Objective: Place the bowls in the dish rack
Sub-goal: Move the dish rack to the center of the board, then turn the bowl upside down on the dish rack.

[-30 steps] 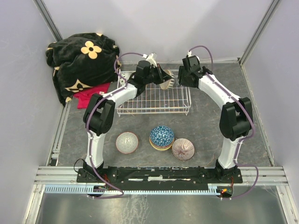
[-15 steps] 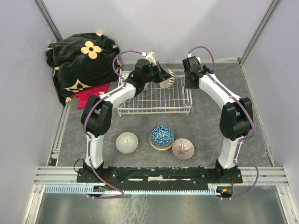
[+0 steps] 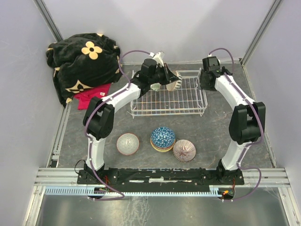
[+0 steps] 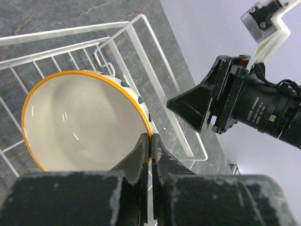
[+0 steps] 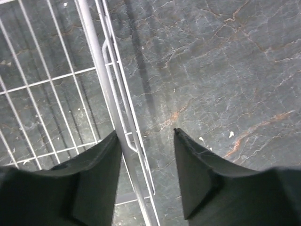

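Blanket (image 3: 82,59) flanks dish rack (image 3: 183,96); left jaws clamp bowl (image 4: 80,117) above it; right jaws, apart, seemingly straddle wire (image 5: 100,61).

We list two items.
1. The left arm (image 3: 115,96) is stretched far forward with its wrist rolled sideways. The left gripper (image 4: 150,141) is pinched tight on the rim of an orange-rimmed bowl (image 4: 84,117).
2. The right arm (image 3: 229,88) is extended forward. The right gripper (image 5: 146,141) points downward, fingers (image 5: 94,179) spread apart.

Bowl (image 4: 80,122) glossy glazed ceramic; dish rack (image 3: 178,101) white coated wire (smooth); blanket (image 3: 80,59) plush cloth.
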